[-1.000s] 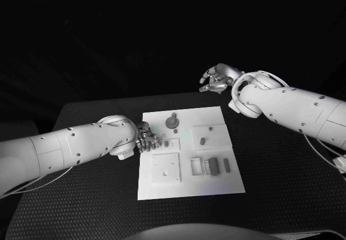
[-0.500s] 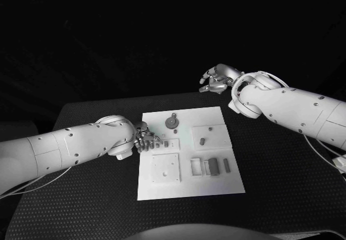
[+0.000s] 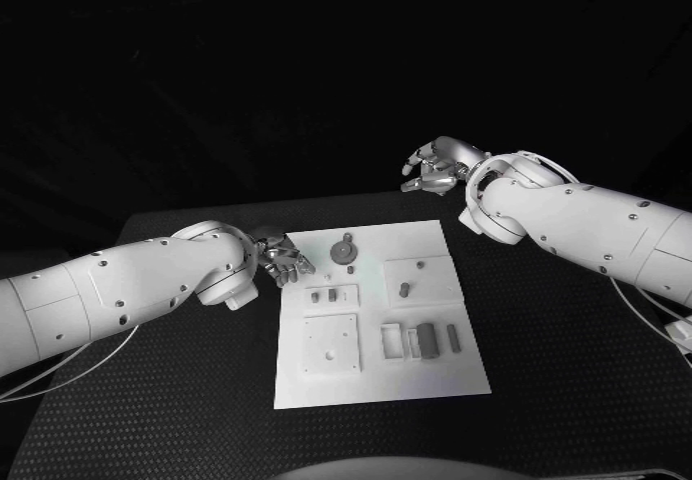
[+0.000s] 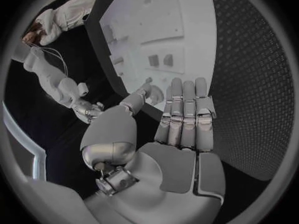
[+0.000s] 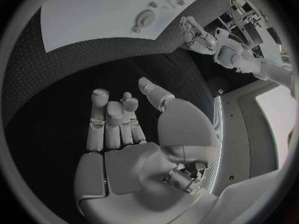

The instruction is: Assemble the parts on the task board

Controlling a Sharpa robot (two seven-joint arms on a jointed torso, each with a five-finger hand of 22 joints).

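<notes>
The white task board (image 3: 372, 375) lies in the middle of the table. On it are a round grey part (image 3: 343, 249), two small grey parts (image 3: 325, 296), a small slanted part (image 3: 405, 290), and long grey parts (image 3: 427, 338) beside a frame. My left hand (image 3: 281, 262) hovers at the board's left edge, fingers (image 4: 185, 114) straight and holding nothing. My right hand (image 3: 436, 165) is raised beyond the table's far edge, well away from the board. Its fingers (image 5: 112, 122) are loosely bent and it holds nothing. The right wrist view shows the board (image 5: 81, 20) and the round part (image 5: 144, 20) far off.
The black table (image 3: 173, 400) runs wide on both sides of the board. A square white plate (image 3: 330, 343) with a hole sits in the board's near left part. My left forearm (image 3: 116, 295) lies over the table's left side.
My left hand has moved a little forward at the board's left edge. The whole view has shifted slightly. The right hand has barely moved.
</notes>
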